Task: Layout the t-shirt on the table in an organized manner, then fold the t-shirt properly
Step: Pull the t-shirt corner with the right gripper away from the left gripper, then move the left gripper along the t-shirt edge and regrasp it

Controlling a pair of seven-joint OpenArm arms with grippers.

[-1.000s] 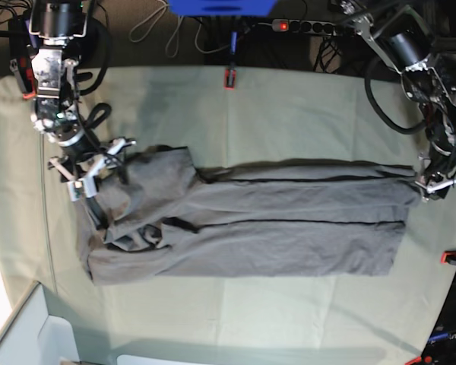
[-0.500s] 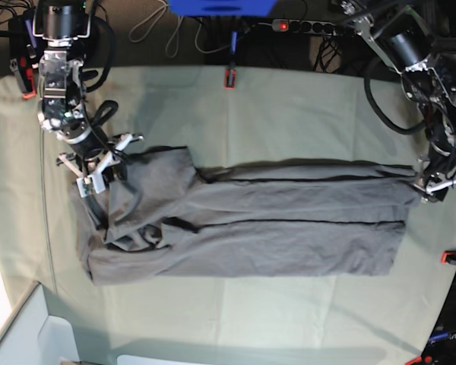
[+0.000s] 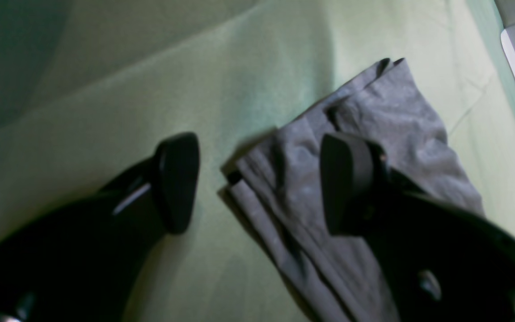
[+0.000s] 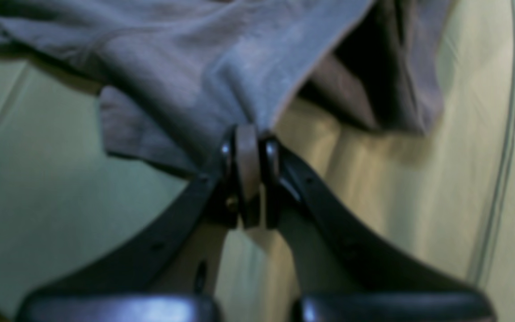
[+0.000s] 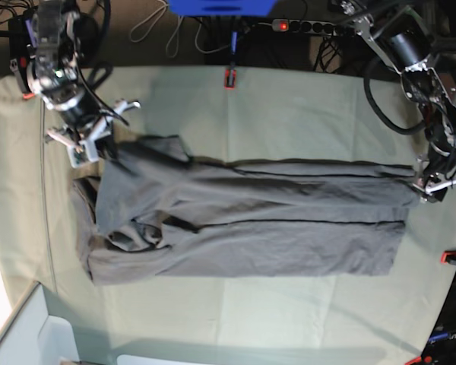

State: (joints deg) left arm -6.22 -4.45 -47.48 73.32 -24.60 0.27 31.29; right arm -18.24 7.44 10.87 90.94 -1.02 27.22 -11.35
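Observation:
The dark grey t-shirt (image 5: 251,228) lies stretched lengthwise across the table (image 5: 289,99), rumpled at its left end. My right gripper (image 5: 102,146) is shut on a fold of the shirt's upper left edge. The right wrist view shows the cloth (image 4: 186,67) pinched between the closed fingertips (image 4: 246,174), lifted off the table (image 4: 38,179). My left gripper (image 5: 429,186) stands open at the shirt's right end. In the left wrist view the gripper (image 3: 262,183) straddles the shirt's corner (image 3: 373,112), one finger (image 3: 347,179) over cloth, the other (image 3: 177,179) over the table (image 3: 105,89).
Red clips sit at the table's far edge (image 5: 229,77) and right edge (image 5: 452,258). A power strip (image 5: 304,26) and cables lie behind the table, beside a blue object (image 5: 220,6). A white bin (image 5: 30,334) stands at the bottom left corner.
My right gripper has shut on the shirt's upper left edge and pulled it up and left, drawing that end taut. The left arm has stayed in place.

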